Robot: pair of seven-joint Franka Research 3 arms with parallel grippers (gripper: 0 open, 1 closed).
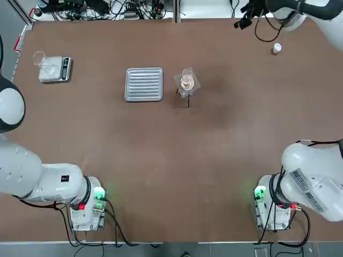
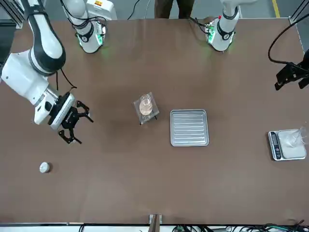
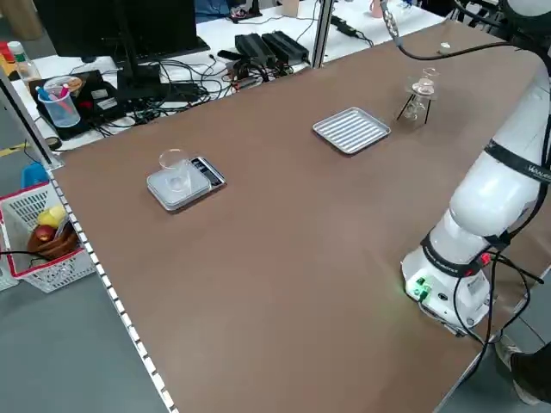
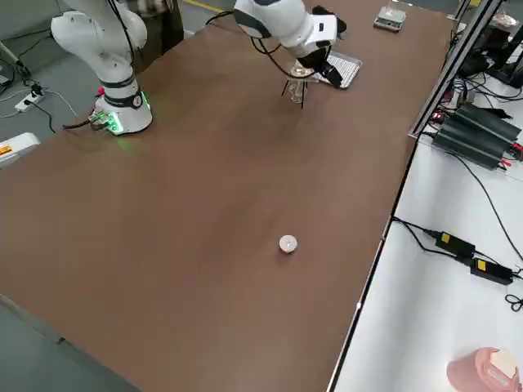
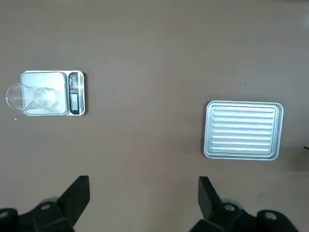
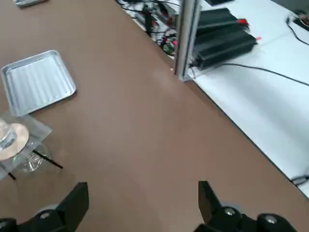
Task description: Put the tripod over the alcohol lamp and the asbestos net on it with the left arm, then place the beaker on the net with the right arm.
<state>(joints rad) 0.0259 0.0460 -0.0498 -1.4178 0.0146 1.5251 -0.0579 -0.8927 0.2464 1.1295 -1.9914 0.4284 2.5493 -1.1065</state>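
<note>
Where cables crowd the far edge, brown table, ribbed tray, both grippers wide.

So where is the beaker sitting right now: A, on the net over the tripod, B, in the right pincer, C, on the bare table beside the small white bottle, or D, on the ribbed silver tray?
A: the beaker stands on the asbestos net atop the tripod, beside the ribbed silver tray, while the right pincer hangs open and empty off to one side.
</note>
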